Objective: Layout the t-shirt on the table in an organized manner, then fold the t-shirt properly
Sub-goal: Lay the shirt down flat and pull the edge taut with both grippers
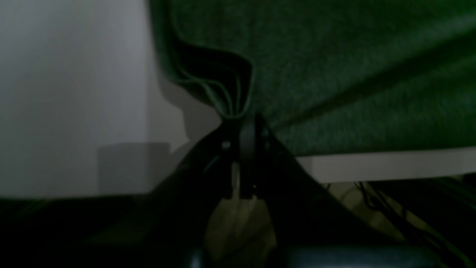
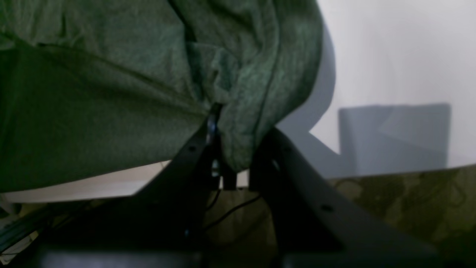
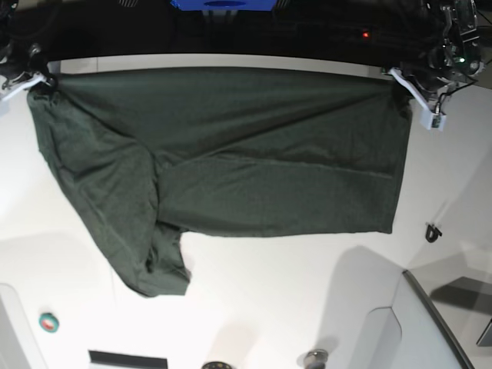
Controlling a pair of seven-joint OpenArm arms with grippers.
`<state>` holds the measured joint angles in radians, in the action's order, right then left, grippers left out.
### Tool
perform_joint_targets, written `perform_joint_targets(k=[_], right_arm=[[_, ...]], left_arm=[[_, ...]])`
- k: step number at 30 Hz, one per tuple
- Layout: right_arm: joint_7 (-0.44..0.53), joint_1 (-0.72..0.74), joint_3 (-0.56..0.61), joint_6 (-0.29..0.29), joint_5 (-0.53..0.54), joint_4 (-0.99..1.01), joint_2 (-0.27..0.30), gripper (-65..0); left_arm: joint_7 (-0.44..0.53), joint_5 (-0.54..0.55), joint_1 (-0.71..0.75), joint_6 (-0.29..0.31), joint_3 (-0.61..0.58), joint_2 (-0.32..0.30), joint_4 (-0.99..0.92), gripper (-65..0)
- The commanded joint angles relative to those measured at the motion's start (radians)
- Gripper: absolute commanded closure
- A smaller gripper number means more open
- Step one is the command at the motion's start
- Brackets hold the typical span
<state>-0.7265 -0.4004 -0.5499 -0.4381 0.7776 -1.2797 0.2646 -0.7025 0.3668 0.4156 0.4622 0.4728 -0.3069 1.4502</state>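
left gripper [image 1: 243, 124]: nearest the left wrist camera; jaws closed tight on a bunched corner of the t-shirt [image 3: 231, 161], hem folds gathered just above the tips.
right gripper [image 2: 228, 147]: nearest the right wrist camera; jaws pinched together on a thick wad of the same cloth, which spills over both fingers.
gripper places: in the base view the left gripper [image 3: 415, 86] is at the far right corner of the table [image 3: 307, 292], the right gripper [image 3: 31, 79] at the far left corner.
t-shirt: one edge stretched nearly taut between the two grips along the far edge of the table; the body spreads from there toward the near edge, mostly flat, with a shallow crease across the middle.
loose part: on the base view's left a sleeve or flap runs further toward the near edge than the rest and lies doubled and wrinkled.
small items: a round teal thing [image 3: 49, 322] near the near left corner and a dark clip [image 3: 433, 231] by the right edge, both clear of the cloth.
step in hand (judged): laying the shirt out flat, folding not begun.
doing it well (judged): keep both grips level and equally tensioned, lower the held edge evenly onto the table, release only once it lies flat, then smooth out the doubled flap.
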Motion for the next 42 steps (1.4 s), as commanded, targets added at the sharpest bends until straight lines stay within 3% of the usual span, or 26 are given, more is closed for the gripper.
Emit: perform_joint_targets(k=[1, 6, 13, 20, 25, 27, 31, 35, 40, 42], right_arm=[[0.015, 0.001, -0.008, -0.009, 0.009, -0.015, 0.019, -0.6], [0.015, 0.001, -0.008, -0.008, 0.009, -0.013, 0.019, -0.6], [0.015, -0.004, -0.014, -0.003, 0.009, -0.01, -0.027, -2.6], [0.015, -0.016, -0.016, -0.001, 0.009, -0.013, -0.047, -23.9], [0.008, -0.019, -0.065, 0.0, 0.01, -0.015, -0.052, -30.3], [0.008, -0.021, -0.112, 0.0, 0.009, -0.015, -0.078, -32.9], [0.006, -0.032, -0.151, 0.0, 0.009, -0.022, -0.078, -35.7], [0.006, -0.05, -0.164, 0.0, 0.009, -0.079, -0.08, -35.7], [0.011, -0.068, -0.164, 0.002, 0.009, -0.154, -0.08, -35.7], [0.014, -0.071, -0.164, 0.041, 0.009, -0.179, -0.08, -35.9]], left_arm=[[0.014, -0.001, 0.001, -0.006, 0.014, -0.018, 0.008, 0.0], [0.014, -0.001, 0.004, -0.006, 0.022, -0.016, -0.012, 0.0], [0.014, -0.001, 0.007, -0.006, 0.022, -0.015, -0.012, 0.0], [0.011, -0.001, 0.012, -0.007, 0.022, -0.015, -0.009, 0.0], [0.011, -0.001, 0.032, -0.007, 0.024, -0.015, 0.013, 0.0], [0.011, 0.001, 0.042, -0.007, 0.024, -0.015, 0.013, -6.9], [0.011, 0.001, 0.049, -0.007, 0.025, -0.015, 0.021, -22.1], [0.011, 0.001, 0.049, -0.007, 0.025, -0.015, 0.03, -32.1], [0.011, 0.001, 0.052, -0.007, 0.082, -0.013, 0.077, -35.5], [0.011, 0.001, 0.052, -0.007, 0.131, -0.013, 0.09, -35.5]])
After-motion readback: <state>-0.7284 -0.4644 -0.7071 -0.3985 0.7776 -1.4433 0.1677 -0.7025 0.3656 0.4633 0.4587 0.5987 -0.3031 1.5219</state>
